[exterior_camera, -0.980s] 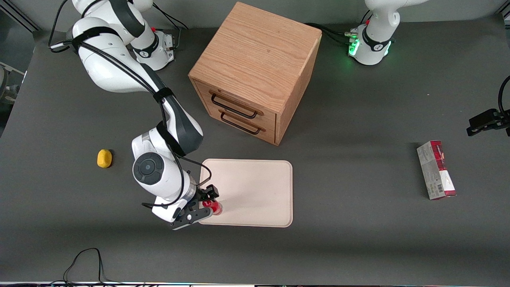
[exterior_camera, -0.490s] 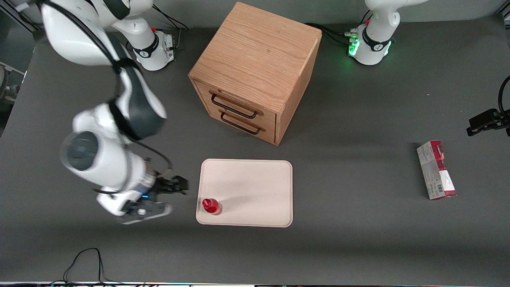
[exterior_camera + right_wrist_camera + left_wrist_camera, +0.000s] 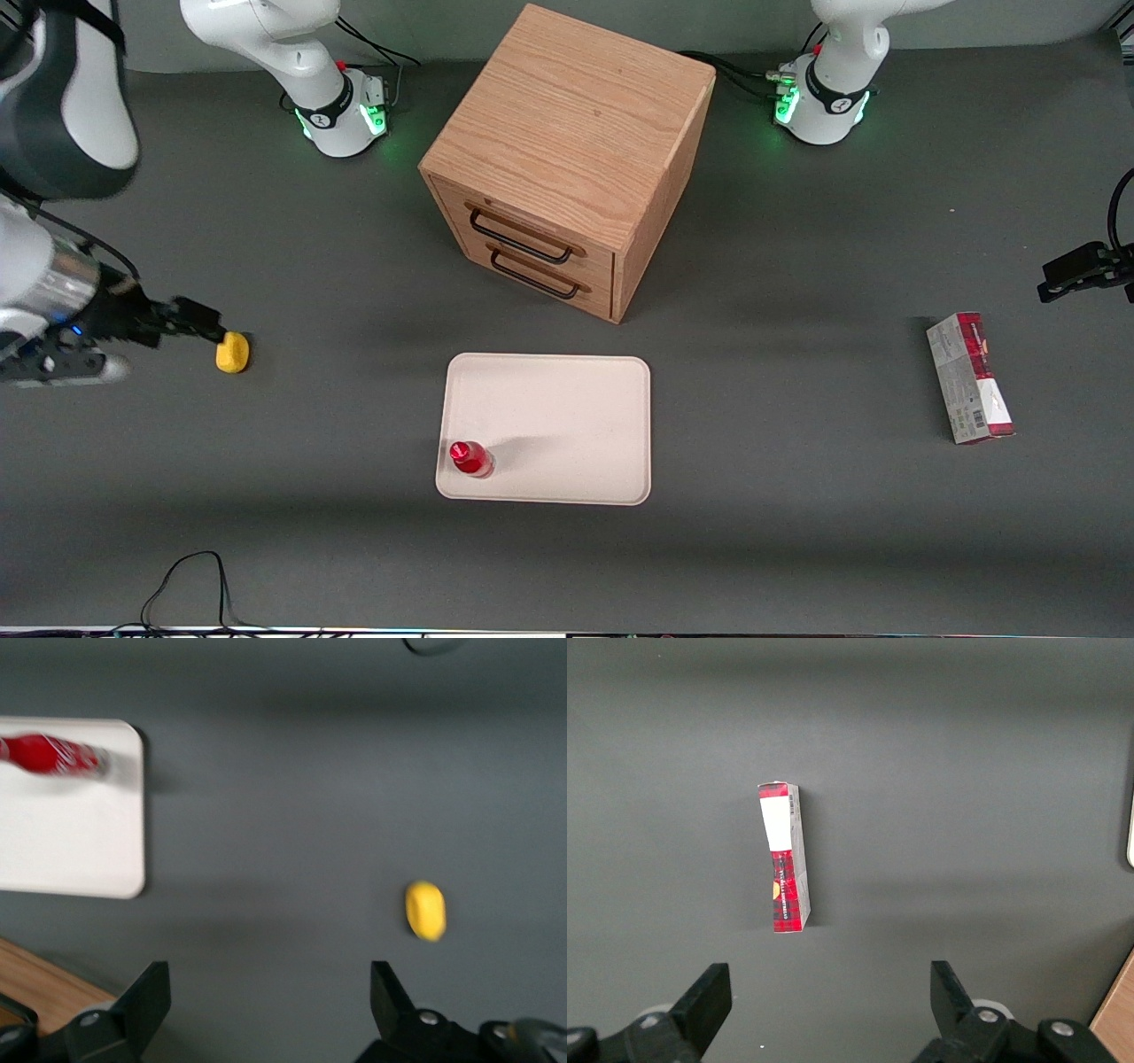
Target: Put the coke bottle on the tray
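Bottle standing on the tray, gripper apart from it.

The coke bottle [image 3: 469, 458] stands upright on the tray [image 3: 567, 416], in the corner nearest the front camera toward the working arm's end. The gripper [image 3: 190, 321] hangs above the table well away from the tray, fingers spread and empty, well higher than a yellow lump [image 3: 232, 352] on the table.
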{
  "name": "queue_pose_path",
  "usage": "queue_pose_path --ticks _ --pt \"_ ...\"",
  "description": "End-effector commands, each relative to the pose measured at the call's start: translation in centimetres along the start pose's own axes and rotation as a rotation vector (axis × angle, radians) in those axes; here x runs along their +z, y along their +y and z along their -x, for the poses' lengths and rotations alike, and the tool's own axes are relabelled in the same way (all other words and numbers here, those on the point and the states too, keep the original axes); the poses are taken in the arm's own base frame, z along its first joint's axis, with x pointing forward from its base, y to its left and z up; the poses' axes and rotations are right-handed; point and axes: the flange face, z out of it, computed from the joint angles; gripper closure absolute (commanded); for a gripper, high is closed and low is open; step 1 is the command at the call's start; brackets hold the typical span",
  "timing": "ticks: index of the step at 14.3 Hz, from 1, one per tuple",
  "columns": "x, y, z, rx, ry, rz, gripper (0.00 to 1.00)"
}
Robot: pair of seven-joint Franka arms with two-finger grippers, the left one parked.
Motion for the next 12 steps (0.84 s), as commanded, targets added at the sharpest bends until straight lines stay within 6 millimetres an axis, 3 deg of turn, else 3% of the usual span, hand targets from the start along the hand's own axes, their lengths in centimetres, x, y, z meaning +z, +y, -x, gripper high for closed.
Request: queue_pose_path --ticks 1,4,6,12 --pt "-0.8 0.8 6.8 -0.029 0.007 0.024 0.00" --pt "-2.3 1.1 8.8 -0.030 0.007 0.015 0.00" --pt "-3.6 0.3 8.6 -0.016 0.019 0.020 0.00" --pt "-4.3 0.3 7.5 -0.001 0.024 0.019 0.00"
